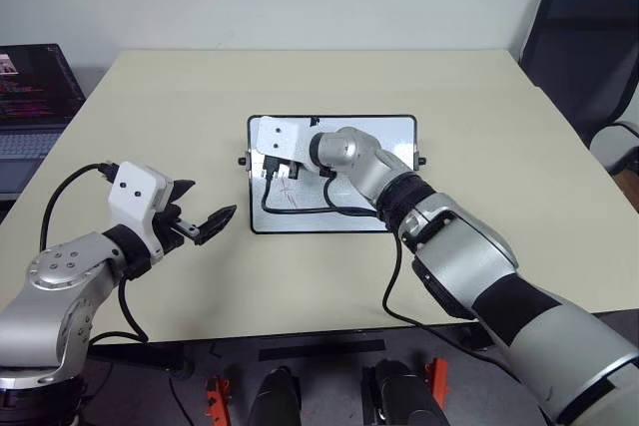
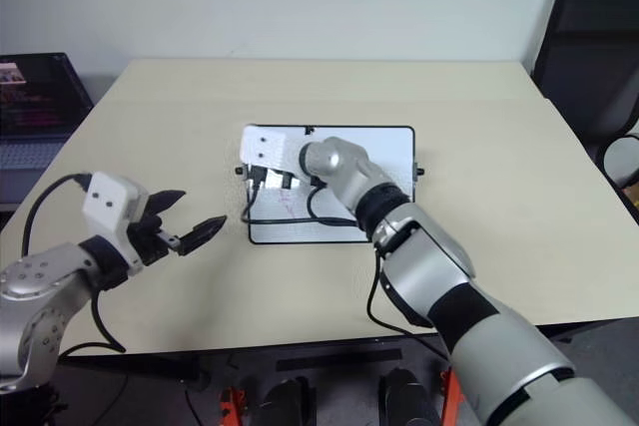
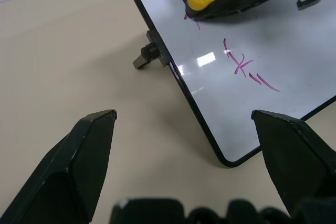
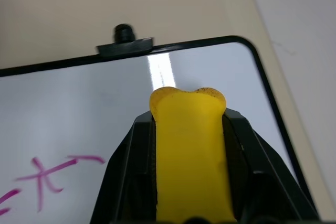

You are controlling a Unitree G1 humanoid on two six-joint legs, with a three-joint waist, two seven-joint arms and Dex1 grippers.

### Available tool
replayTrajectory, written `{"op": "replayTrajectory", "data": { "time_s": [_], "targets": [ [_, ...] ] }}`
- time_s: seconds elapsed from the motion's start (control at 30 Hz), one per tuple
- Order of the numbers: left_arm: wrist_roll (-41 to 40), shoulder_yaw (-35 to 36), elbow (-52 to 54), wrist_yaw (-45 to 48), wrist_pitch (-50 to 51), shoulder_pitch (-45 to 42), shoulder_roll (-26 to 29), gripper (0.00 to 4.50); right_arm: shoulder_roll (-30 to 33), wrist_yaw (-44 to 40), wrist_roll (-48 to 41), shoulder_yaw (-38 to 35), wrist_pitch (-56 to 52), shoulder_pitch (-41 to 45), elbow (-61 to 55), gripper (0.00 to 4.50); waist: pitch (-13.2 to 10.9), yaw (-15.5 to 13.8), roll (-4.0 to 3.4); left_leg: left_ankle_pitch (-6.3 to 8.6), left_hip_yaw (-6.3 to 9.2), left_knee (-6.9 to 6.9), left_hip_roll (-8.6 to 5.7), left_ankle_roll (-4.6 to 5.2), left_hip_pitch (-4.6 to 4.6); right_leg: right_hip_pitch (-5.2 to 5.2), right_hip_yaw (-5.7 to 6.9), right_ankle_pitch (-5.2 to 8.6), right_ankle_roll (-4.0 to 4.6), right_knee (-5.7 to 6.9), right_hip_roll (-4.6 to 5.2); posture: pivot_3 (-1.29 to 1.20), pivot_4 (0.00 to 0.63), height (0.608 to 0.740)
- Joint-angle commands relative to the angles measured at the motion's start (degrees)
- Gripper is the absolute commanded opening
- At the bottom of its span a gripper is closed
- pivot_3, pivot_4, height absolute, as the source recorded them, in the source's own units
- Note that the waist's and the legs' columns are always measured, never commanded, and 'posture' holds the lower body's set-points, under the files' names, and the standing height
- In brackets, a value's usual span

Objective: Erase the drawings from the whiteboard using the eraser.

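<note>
the left gripper hung nearest the camera, over bare table, its two black fingers spread wide with nothing between them. ahead of those open jaws, a little beyond the fingertips, lay the near left corner of the whiteboard, flat on the table, with a small black knob sticking out of its short side toward the left gripper.

no container stood on the table; the board carried only the marks and the tool working on it. the drawings, thin pink-red crossed strokes, sat on the white surface just past the left jaws, nearer them than the eraser was. another trace of pink showed right at the eraser's edge.

the right gripper reached over the board's left end, its jaws closed narrowly on the eraser, one black finger pressed to each long side of the yellow block. the eraser jutted forward past the fingertips, dark underside facing the board near its far left corner, beside the knob there. whether it touched the surface could not be told.
</note>
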State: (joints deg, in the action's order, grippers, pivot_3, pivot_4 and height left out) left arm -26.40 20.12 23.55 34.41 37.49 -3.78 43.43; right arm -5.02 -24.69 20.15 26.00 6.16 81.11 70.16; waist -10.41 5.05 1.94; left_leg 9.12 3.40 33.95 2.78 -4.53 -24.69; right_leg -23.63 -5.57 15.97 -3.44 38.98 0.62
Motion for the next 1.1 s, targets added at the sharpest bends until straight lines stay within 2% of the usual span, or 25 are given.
{"op": "replayTrajectory", "data": {
  "time_s": [0.03, 0.27, 0.4, 0.5, 0.57, 0.67, 0.77, 0.97, 1.1],
  "targets": [
    [0.4, 0.2, 0.6, -0.1, -1.4, -0.7, 0.0, 4.50, -0.8, 3.4, 2.9, 0.7, 2.3, 2.3, 1.0, 1.26, 0.0, 0.0, 0.00, 0.00, 0.00, 0.00, 0.00, 0.00, 0.00, 0.00, 0.00, 0.00, 0.00, 0.00, 0.00, 0.00, 0.150, 0.740],
    [0.4, 0.3, 0.8, -0.4, -1.6, -0.5, -0.1, 4.50, -1.8, -4.0, 5.9, 3.0, 2.5, -0.1, 1.6, 1.26, 0.0, 0.0, 0.00, 0.01, 0.03, -0.04, 0.00, 0.00, 0.00, 0.00, 0.04, -0.04, -0.06, 0.00, -0.01, 0.00, 0.150, 0.740],
    [0.4, 0.2, 0.9, -0.4, -1.6, -0.3, -0.2, 4.50, -1.2, 4.1, 6.1, 0.8, 2.3, 1.7, 1.8, 1.26, 0.0, -0.2, 0.00, 0.00, 0.07, 0.00, 0.00, 0.00, 0.00, 0.02, 0.06, 0.03, 0.05, 0.01, -0.01, 0.00, 0.150, 0.740],
    [0.4, 0.1, 0.9, -0.4, -1.7, -0.4, -0.2, 4.50, -0.9, 4.0, 5.6, 0.2, 1.8, 1.9, 2.2, 1.26, 0.0, -0.2, 0.00, 0.00, 0.07, 0.02, -0.01, 0.00, 0.00, 0.03, 0.04, 0.04, 0.07, 0.01, -0.01, 0.00, 0.150, 0.740],
    [0.5, 0.1, 0.9, -0.3, -1.7, -0.5, -0.3, 4.50, -0.6, 1.1, 6.0, 0.8, 1.5, 1.2, 2.5, 1.26, 0.0, -0.2, 0.00, 0.00, 0.08, 0.02, 0.00, 0.00, 0.00, 0.03, 0.05, 0.01, 0.04, 0.01, -0.01, 0.00, 0.150, 0.740],
    [0.5, -0.2, 0.8, -0.3, -1.8, -0.6, -0.4, 4.50, -0.2, -7.8, 6.7, 2.3, 1.1, -0.8, 2.3, 1.26, 0.0, -0.2, 0.02, 0.00, 0.08, 0.01, 0.00, 0.00, 0.01, 0.06, 0.06, -0.03, -0.03, 0.01, -0.01, 0.00, 0.150, 0.740],
    [0.6, -0.5, 0.7, -0.3, -1.8, -0.8, -0.5, 4.50, 0.0, -11.2, 6.6, 2.4, 0.6, -1.7, 1.6, 1.26, 0.0, -0.2, 0.01, 0.00, 0.08, 0.01, 0.00, 0.00, 0.12, 0.17, 0.06, -0.03, -0.07, 0.01, -0.01, 0.00, 0.150, 0.740],
    [0.6, -0.7, 0.7, -0.2, -1.9, -0.9, -0.5, 4.50, -0.1, 2.3, 4.2, -2.8, -0.3, 1.4, 1.7, 1.25, 0.0, -0.3, 0.00, -0.01, 0.09, 0.04, -0.01, 0.00, 0.32, 0.36, 0.05, 0.01, 0.13, 0.02, -0.01, 0.00, 0.150, 0.740],
    [0.6, -0.8, 0.7, -0.3, -1.9, -1.0, -0.5, 4.50, 0.0, 2.4, 4.9, -3.1, -0.9, 1.6, 2.6, 1.25, 0.0, -0.2, 0.01, -0.02, 0.09, 0.04, 0.00, 0.00, 0.32, 0.35, 0.04, 0.01, 0.14, 0.00, -0.01, 0.00, 0.150, 0.740]
  ]
}}
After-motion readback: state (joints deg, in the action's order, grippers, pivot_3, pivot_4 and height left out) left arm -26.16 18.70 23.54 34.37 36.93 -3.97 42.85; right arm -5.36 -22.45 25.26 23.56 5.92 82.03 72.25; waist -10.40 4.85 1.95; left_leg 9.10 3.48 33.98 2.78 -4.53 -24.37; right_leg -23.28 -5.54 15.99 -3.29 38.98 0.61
